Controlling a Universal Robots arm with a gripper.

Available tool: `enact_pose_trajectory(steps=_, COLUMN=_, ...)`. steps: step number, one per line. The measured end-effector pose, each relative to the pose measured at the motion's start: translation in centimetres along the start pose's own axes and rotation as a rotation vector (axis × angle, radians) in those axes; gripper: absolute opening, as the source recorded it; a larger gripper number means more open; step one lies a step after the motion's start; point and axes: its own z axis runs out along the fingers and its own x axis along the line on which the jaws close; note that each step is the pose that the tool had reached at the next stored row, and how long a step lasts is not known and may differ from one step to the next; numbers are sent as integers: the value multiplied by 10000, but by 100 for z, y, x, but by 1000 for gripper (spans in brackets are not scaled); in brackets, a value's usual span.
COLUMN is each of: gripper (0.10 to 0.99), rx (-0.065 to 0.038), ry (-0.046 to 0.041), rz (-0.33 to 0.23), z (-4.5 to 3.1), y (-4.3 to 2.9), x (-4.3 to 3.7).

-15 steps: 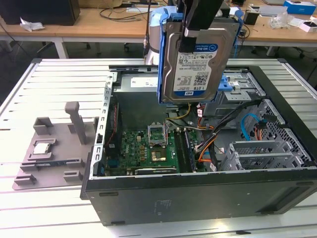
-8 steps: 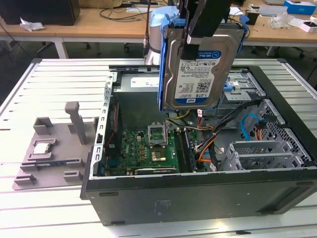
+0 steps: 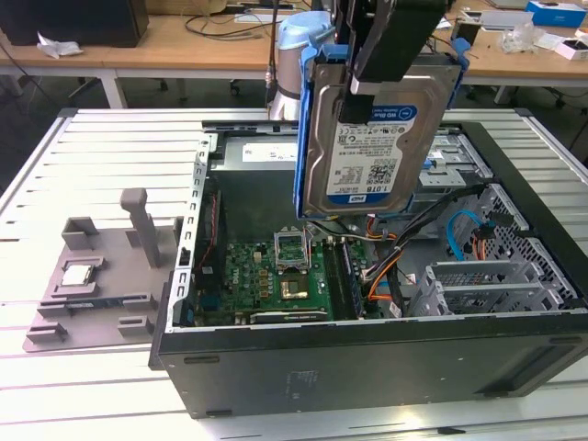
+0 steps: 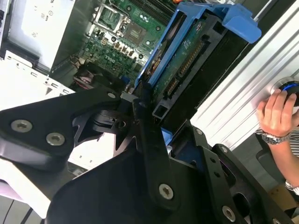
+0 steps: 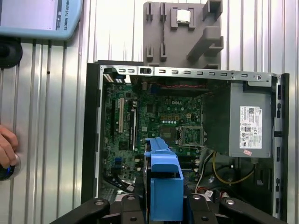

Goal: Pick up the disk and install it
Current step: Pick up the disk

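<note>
I've got the gripper (image 3: 366,83) clenched on the top edge of the disk (image 3: 372,138), which in the exterior view hangs on edge at 6 o'clock from the fingers, its label facing the camera. It is held in the air over the open computer case (image 3: 367,372), with the motherboard (image 3: 266,276) at about 7 o'clock below it. In both wrist views I see the disk's blue carrier (image 4: 219,21) (image 5: 163,179) running out from the jaws over the case interior, touching nothing else.
</note>
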Motion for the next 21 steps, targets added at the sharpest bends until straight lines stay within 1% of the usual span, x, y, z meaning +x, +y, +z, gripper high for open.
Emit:
enact_pose_trajectory(steps=4, gripper=365, rx=0, ry=0, rz=0, z=2, y=1, x=73)
enact_pose_trajectory(steps=11, gripper=365, rx=0, ry=0, rz=0, z=6, y=3, x=178)
enact_pose_trajectory(steps=13, gripper=365, rx=0, ry=0, rz=0, z=8, y=4, x=229)
enact_pose_trajectory(steps=17, gripper=365, rx=0, ry=0, rz=0, z=10, y=6, x=302)
enact_pose_trajectory(steps=18, gripper=365, rx=0, ry=1, rz=0, z=11, y=7, x=344)
enact_pose_trajectory(steps=21, gripper=365, rx=0, ry=0, rz=-1, z=13, y=8, x=409)
